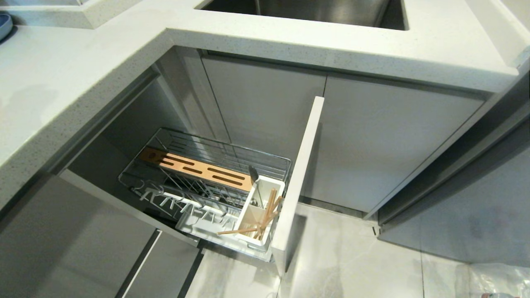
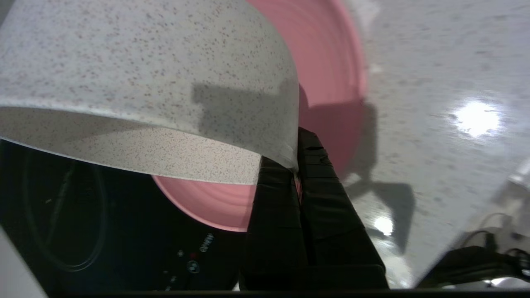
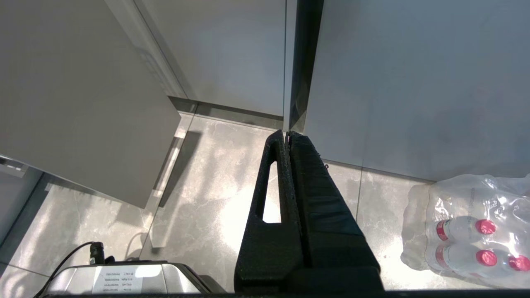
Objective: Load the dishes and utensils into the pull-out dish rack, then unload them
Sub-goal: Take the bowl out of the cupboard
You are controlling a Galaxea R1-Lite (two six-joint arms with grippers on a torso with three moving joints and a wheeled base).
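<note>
The pull-out dish rack (image 1: 207, 178) stands open below the pale speckled counter (image 1: 62, 82), fixed to its pale cabinet front (image 1: 300, 174), which sticks out toward the tiled floor (image 1: 352, 256). Inside the chrome wire basket, the slotted bamboo strip (image 1: 194, 167) lies along the far side. The white utensil cup (image 1: 261, 213) sits at the end near the cabinet front, and the white tray (image 1: 198, 225) lies under the wire pegs beside it. The light-wooden chopsticks (image 1: 267, 213) stand tilted in the cup; one more stick lies almost flat and pokes out over the tray. The dark grey spoon (image 1: 254, 176) stands upright in the far corner of the cup. No bowl sits in the rack.

Neither arm shows in the head view. In the left wrist view, the left gripper (image 2: 297, 167) has its black fingers pressed together on the rim of the off-white bowl (image 2: 145, 82), which has fine speckles and fills much of that picture. Behind the bowl there is a pink plate (image 2: 331, 62) on the counter, and a dark glass surface (image 2: 83, 215) lies on the other side.

In the right wrist view, the right gripper (image 3: 287, 134) points about level above the floor with its fingers together and empty. A shrink-wrapped pack of bottles (image 3: 468, 231) with pink caps lies on the tiles near it.
</note>
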